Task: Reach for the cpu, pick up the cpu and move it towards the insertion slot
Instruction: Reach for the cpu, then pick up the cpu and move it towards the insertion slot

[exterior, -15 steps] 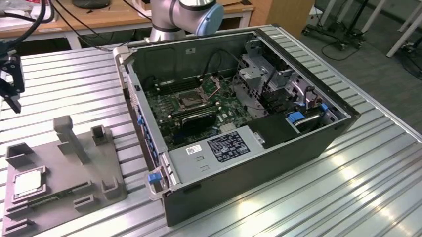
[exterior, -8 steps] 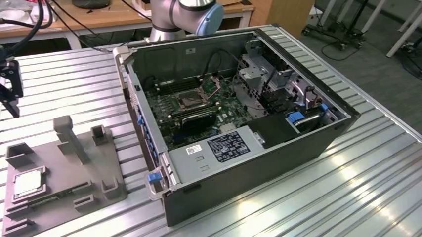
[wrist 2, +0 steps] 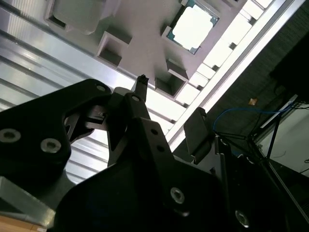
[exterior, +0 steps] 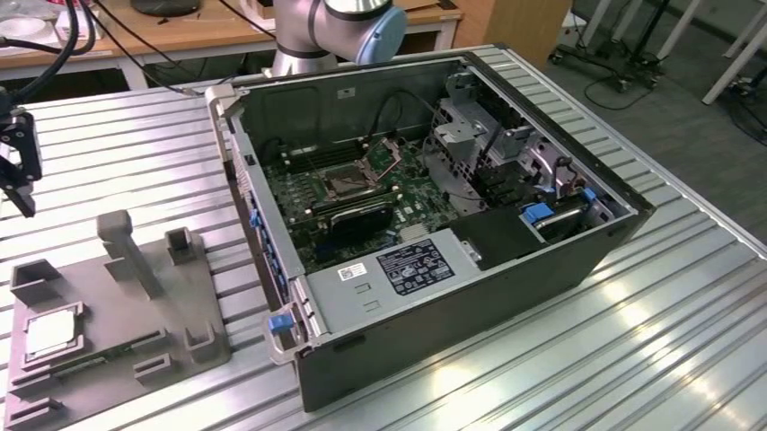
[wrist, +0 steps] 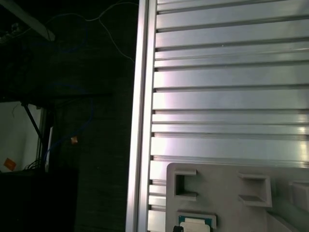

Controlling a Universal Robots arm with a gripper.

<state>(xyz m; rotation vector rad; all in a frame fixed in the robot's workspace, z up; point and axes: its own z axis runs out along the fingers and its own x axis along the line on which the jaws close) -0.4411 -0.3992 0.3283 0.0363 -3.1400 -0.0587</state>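
Grey plastic holder on the slatted table carries one cpu, lying flat in a square pocket. One gripper hangs above the holder; the second wrist view shows its two fingers apart and empty. The exterior view takes in one slot inside the open case, well apart from the holder.

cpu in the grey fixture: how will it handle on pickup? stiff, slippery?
Likely rigid: the cpu is a thin flat square with a metal-looking top. Probably slick, since that top shines smooth and bright. Lying flat in a pocket of the grey fixture, it shouldn't roll or tip, but little edge may be exposed.
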